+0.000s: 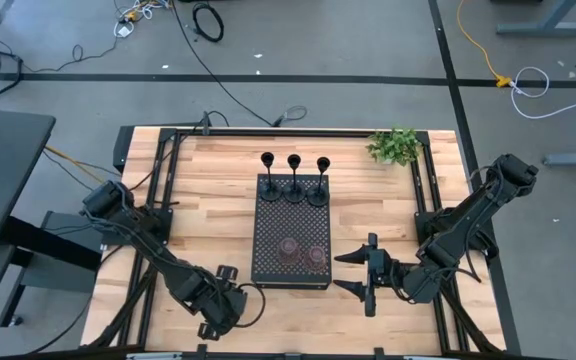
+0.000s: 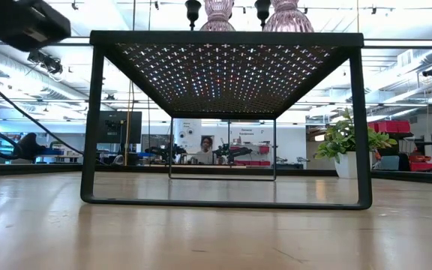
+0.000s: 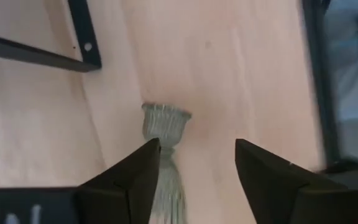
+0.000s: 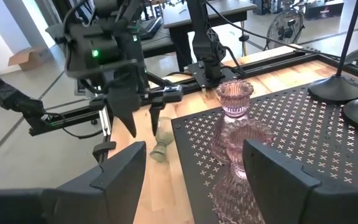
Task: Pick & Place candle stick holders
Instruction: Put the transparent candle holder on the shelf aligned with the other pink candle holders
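Behind the wooden table (image 1: pixel 218 170), a lab floor strewn with cables fills the background while two arms work either side of a black perforated tray (image 1: pixel 293 262). Three slim black holders (image 1: pixel 293 185) stand along the tray's far edge and two pink glass holders (image 1: pixel 303 255) sit near its front edge; the sixth, an olive-green holder (image 3: pixel 164 155), lies on its side on the table near the tray's front left corner. It looks like ribbed glass: stiff, fairly light, slippery and likely to chip or roll if knocked. The narrow waist between cup and foot seems the surest place to take it. The left gripper (image 3: pixel 197 168) hangs over it with its jaws apart; one finger (image 3: pixel 143 171) overlaps the green holder's waist in the wrist view, though contact cannot be confirmed, and the other stands clear, so nothing is clamped. The right gripper (image 1: pixel 370 272) waits off the tray's front right corner, its jaws spread and empty, facing the pink glass. A leafy plant (image 1: pixel 395 146) sits at the table's far right corner.
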Available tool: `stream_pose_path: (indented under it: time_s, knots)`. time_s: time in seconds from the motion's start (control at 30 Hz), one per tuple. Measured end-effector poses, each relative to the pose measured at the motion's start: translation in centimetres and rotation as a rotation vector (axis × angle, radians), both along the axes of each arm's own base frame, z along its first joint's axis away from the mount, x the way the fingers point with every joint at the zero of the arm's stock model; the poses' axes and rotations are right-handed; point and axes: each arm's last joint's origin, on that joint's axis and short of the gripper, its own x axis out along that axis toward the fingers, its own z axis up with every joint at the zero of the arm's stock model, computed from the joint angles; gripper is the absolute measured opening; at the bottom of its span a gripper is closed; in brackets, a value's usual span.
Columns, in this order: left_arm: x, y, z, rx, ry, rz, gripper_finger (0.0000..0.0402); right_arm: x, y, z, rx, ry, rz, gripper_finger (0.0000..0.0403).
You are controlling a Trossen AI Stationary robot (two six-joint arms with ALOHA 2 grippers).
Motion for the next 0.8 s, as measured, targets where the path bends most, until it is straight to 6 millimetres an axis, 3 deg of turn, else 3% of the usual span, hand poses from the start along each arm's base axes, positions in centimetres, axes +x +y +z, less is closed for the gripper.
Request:
stream_pose_path:
  time_s: [0.23,0.53,0.67,0.8]
  knots:
    - [0.6,-0.1,-2.5,0.124,0.036,-0.086,0.0248,0.0,0.0,0.0,0.003,-0.003,0.000,0.0263]
    - [1.1,-0.2,-6.4,0.289,0.112,-0.154,0.0238,0.0,0.0,0.1,0.008,-0.008,0.000,0.0263]
    - [1.2,-0.1,-7.0,0.289,0.145,-0.128,0.0208,0.0,0.0,0.1,0.003,-0.008,0.001,0.0263]
    - [1.2,0.1,-6.9,0.295,0.148,-0.117,0.0142,0.0,0.0,0.1,0.001,-0.009,0.001,0.0263]
